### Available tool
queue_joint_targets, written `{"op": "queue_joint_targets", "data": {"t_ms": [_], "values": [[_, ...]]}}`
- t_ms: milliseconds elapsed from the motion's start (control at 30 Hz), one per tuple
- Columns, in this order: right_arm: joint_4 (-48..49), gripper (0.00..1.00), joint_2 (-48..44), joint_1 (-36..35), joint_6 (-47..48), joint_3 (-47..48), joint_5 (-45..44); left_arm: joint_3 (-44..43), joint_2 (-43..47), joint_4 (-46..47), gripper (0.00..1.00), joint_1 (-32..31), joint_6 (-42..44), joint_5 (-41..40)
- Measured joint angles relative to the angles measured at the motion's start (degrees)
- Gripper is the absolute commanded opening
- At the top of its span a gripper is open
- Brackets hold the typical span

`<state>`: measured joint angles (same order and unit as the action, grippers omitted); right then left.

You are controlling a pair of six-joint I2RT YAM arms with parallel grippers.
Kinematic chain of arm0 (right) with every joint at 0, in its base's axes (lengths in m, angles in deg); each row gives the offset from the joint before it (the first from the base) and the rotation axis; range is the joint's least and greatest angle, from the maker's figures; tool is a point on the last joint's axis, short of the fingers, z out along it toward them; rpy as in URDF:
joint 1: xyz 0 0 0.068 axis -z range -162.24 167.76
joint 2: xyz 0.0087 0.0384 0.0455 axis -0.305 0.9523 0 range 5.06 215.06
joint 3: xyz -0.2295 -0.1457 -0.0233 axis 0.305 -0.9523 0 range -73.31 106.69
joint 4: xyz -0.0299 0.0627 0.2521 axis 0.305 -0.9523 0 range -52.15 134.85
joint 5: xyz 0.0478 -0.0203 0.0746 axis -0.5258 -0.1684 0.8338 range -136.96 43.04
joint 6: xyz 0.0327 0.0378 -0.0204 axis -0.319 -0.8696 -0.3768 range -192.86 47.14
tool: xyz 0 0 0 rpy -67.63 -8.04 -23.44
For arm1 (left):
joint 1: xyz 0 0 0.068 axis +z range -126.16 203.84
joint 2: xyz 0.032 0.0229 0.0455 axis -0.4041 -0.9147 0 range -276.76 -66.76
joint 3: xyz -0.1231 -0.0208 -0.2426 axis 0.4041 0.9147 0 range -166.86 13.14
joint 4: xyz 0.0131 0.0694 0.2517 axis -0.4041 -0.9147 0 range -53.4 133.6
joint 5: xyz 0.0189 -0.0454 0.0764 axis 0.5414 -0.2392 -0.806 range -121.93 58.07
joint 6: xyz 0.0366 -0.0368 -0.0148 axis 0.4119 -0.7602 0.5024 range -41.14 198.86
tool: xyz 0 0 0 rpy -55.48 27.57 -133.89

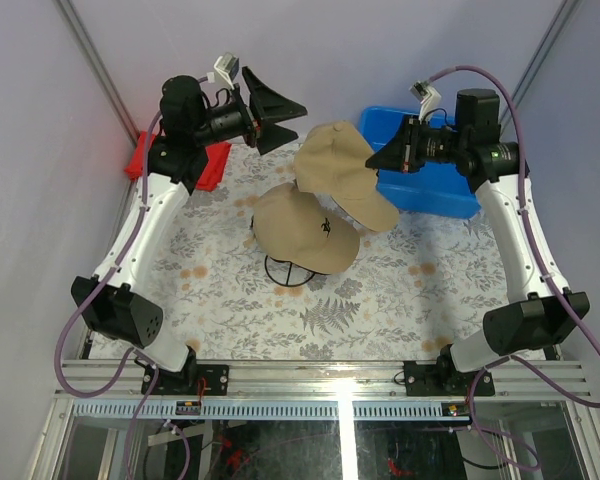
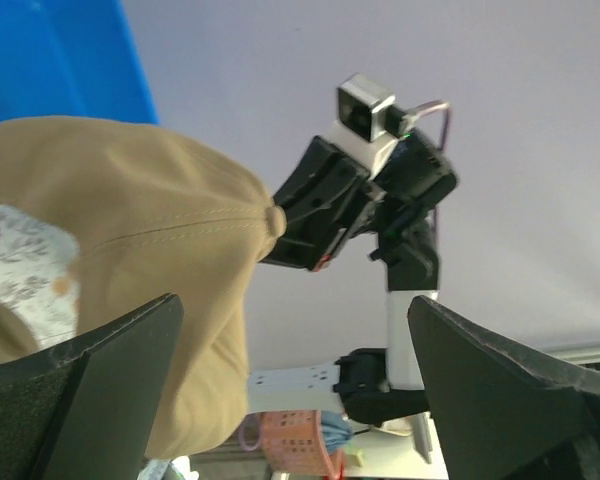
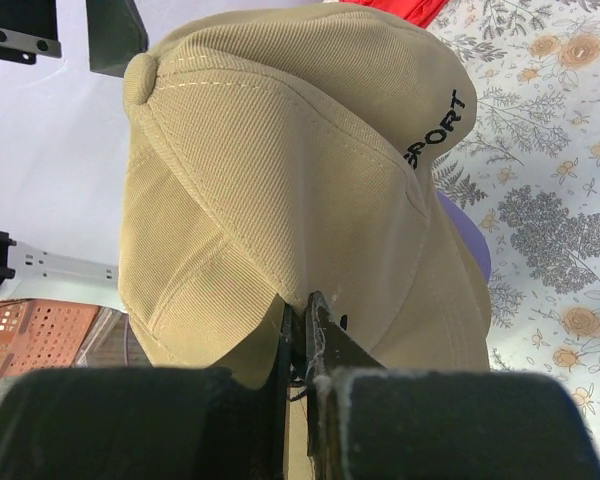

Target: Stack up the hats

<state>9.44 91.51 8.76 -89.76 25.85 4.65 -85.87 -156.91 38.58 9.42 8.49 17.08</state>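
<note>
My right gripper (image 1: 388,155) is shut on the right side of a tan hat (image 1: 342,172) and holds it up in the air at the back middle. In the right wrist view its fingers (image 3: 325,340) pinch the fabric of this hat (image 3: 280,180), which bears a "SPORT" logo. A second tan hat (image 1: 305,232) rests on a black wire stand (image 1: 288,272). A lavender-purple edge (image 3: 468,245) shows behind the held hat. The black hat is hidden. My left gripper (image 1: 272,118) is open and empty, just left of the held hat (image 2: 130,240).
A blue bin (image 1: 435,185) stands at the back right, under the right wrist. A flat red cloth (image 1: 212,165) lies at the back left. The table has a floral cover (image 1: 400,290). Purple walls close in on both sides.
</note>
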Motion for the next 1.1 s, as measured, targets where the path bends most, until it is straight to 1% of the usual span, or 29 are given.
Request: {"op": "queue_joint_targets", "data": {"t_ms": [167,267,433,567,600,633,667,700,733,767,800,833,900,933,1000,1100], "values": [[0.00,0.00,0.85,0.00,-1.70,0.81,0.39,-0.92,-0.07,-8.50,0.95,-0.11,9.86,-0.59],[0.17,0.00,1.01,0.00,-3.23,1.46,0.81,-2.51,-1.01,-12.31,0.95,-0.74,14.19,-1.16],[0.17,0.00,1.33,-0.02,-4.76,2.99,1.64,-4.39,-3.50,-16.00,0.95,-3.52,18.84,-1.95],[0.11,0.00,1.90,-0.13,-5.64,4.00,1.62,-7.56,-6.45,-19.58,0.94,-6.69,22.43,-3.06],[0.09,0.00,1.99,-0.13,-5.84,4.07,1.62,-8.37,-7.06,-20.68,0.91,-7.32,23.26,-3.37],[0.09,0.00,2.01,-0.17,-6.08,4.07,1.62,-8.94,-7.52,-21.59,0.83,-7.85,24.11,-3.80],[0.09,0.00,2.01,-0.26,-6.40,4.07,1.64,-9.18,-7.76,-22.21,0.70,-8.33,24.72,-4.20],[0.09,0.00,2.01,-0.35,-6.78,4.07,1.64,-9.20,-7.85,-22.82,0.53,-8.74,25.27,-4.57],[0.13,0.00,2.01,-0.46,-7.15,4.07,1.68,-9.22,-7.91,-23.37,0.39,-8.96,25.64,-5.01],[0.17,0.00,2.01,-0.61,-7.54,4.07,1.81,-9.31,-7.93,-23.85,0.27,-9.09,25.97,-5.44],[0.17,0.00,2.01,-0.76,-7.89,4.04,1.86,-9.53,-8.09,-24.35,0.20,-9.14,26.53,-5.99],[0.28,0.00,2.01,-0.92,-8.22,3.89,1.86,-9.57,-8.13,-24.35,0.16,-9.18,26.62,-6.08],[1.20,0.02,1.90,-1.29,-9.05,3.02,1.88,-9.66,-8.17,-23.98,0.10,-9.27,26.47,-6.60],[1.95,0.10,1.79,-1.49,-9.68,2.16,1.90,-9.14,-8.00,-22.86,0.08,-9.31,26.18,-6.84],[3.30,0.32,1.62,-1.53,-11.23,0.37,1.84,-5.84,-6.69,-18.56,0.04,-9.40,24.61,-7.08],[5.14,0.43,0.76,-1.53,-13.70,-2.47,1.09,2.36,-3.58,-10.64,0.02,-9.40,21.09,-7.87]]}}
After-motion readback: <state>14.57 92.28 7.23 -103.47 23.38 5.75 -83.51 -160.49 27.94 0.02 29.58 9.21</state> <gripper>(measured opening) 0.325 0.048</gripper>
